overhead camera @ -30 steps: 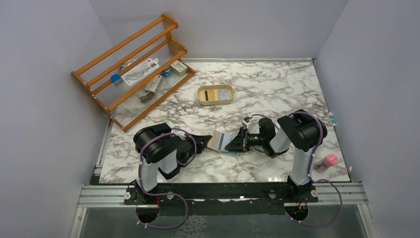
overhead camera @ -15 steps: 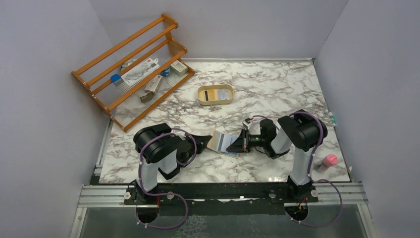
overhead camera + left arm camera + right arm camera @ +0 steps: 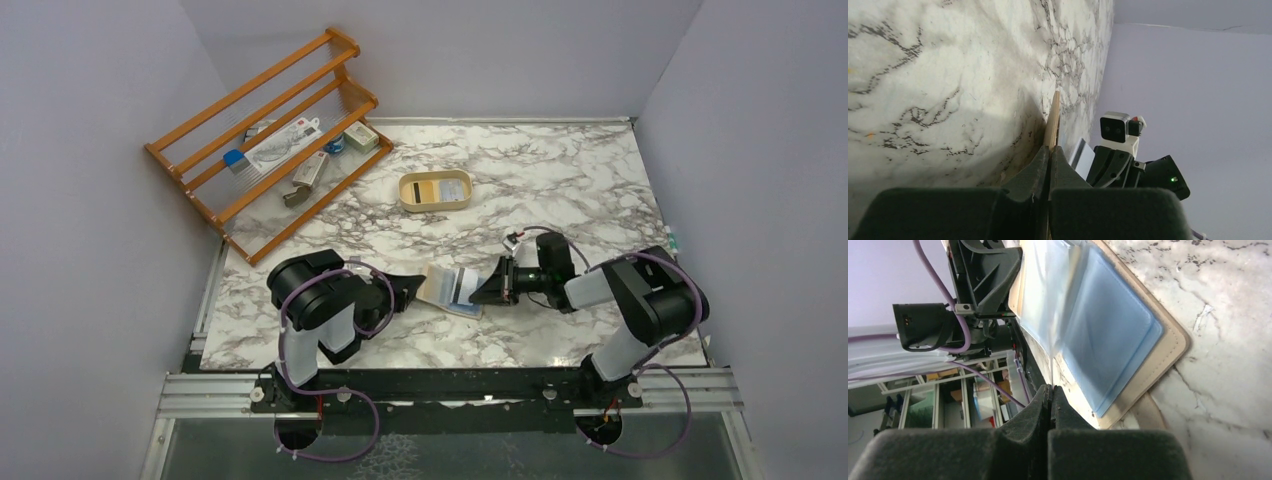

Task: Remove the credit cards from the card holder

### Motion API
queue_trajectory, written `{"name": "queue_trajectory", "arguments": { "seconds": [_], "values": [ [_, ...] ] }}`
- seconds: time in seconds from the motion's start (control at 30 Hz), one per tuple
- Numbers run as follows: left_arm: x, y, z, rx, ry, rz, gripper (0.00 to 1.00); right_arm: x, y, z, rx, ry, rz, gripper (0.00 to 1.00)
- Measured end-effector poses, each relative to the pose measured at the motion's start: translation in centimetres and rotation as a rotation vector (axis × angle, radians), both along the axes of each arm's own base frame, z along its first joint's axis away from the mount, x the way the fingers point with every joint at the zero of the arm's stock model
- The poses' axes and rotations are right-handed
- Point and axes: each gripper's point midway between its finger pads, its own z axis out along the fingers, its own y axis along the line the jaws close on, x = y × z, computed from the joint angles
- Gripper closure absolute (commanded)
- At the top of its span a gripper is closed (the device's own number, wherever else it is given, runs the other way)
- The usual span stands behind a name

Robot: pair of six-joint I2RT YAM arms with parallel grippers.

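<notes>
Small tan-beige leather folding card holder [image 3: 440, 285] lies open on the marble-pattern table [image 3: 560, 180], directly between the two grippers and near the front edge. The left gripper [image 3: 418, 284] is clamped on the holder's left tan flap; the left wrist view shows that flap edge-on, pinched between closed jaws. The right gripper [image 3: 482, 292] sits at the holder's right side, jaws pressed together. A thin pale translucent sheet [image 3: 1048, 305] runs down to its tips and seems pinched there. It is blurred, so card or clear sleeve cannot be told. The holder's light blue plastic sleeves lie flat just beyond the tips. Farther back, well apart, an oval cream-yellow tray [image 3: 406, 190] holds flat cards [image 3: 436, 188].
</notes>
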Motion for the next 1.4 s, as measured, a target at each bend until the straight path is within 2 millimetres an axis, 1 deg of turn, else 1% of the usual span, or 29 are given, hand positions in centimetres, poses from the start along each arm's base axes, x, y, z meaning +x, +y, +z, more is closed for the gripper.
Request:
{"name": "queue_trajectory", "arguments": {
  "seconds": [0.13,0.27,0.37,0.43,0.5,0.57,0.67,0.77,0.83,0.93,1.1,1.17,1.2,1.23,1.4],
  "values": [
    [-0.2,0.2,0.2,-0.002,-0.004,0.000,1.00,0.5,-0.5,1.1,-0.058,-0.042,-0.004,0.99],
    [-0.3,0.3,0.3,0.001,-0.005,0.001,1.00,1.3,-0.8,2.8,-0.110,-0.096,-0.002,0.99],
    [-0.3,0.4,0.3,0.006,-0.009,0.001,1.00,2.4,-1.0,4.1,-0.149,-0.130,-0.006,1.00],
    [-0.3,0.5,0.3,0.009,-0.011,0.001,1.00,3.6,-1.1,5.1,-0.170,-0.157,-0.010,0.99],
    [-0.3,0.5,0.3,0.010,-0.012,0.001,1.00,5.2,-0.9,6.5,-0.185,-0.200,-0.010,0.99],
    [-0.3,0.5,0.3,0.012,-0.013,0.000,1.00,7.4,-0.5,8.0,-0.197,-0.247,-0.006,1.00],
    [-0.3,0.5,0.3,0.013,-0.014,0.000,1.00,12.0,0.6,9.6,-0.225,-0.313,0.017,0.99],
    [-0.3,0.5,0.3,0.013,-0.014,0.000,1.00,17.0,1.8,10.3,-0.250,-0.367,0.044,0.99],
    [-0.3,0.5,0.3,0.013,-0.015,0.000,1.00,19.8,2.4,10.4,-0.261,-0.393,0.051,0.99],
    [-0.3,0.5,0.3,0.014,-0.016,-0.001,1.00,23.0,2.8,10.6,-0.277,-0.410,0.048,0.99],
    [-0.4,0.6,0.7,0.013,-0.025,-0.001,1.00,27.2,3.2,11.4,-0.315,-0.461,0.037,0.99],
    [-0.5,0.7,0.7,0.016,-0.025,-0.001,1.00,28.3,3.3,11.2,-0.334,-0.474,0.040,1.00],
    [-0.5,0.8,0.6,0.018,-0.024,0.000,1.00,29.0,3.2,10.6,-0.356,-0.474,0.044,0.99],
    [-0.5,0.8,0.6,0.019,-0.024,0.000,1.00,29.1,3.2,10.5,-0.358,-0.473,0.044,0.99],
    [-0.4,1.0,0.6,0.021,-0.026,0.004,1.00,28.9,2.2,7.3,-0.431,-0.415,0.061,0.99]
  ]
}}
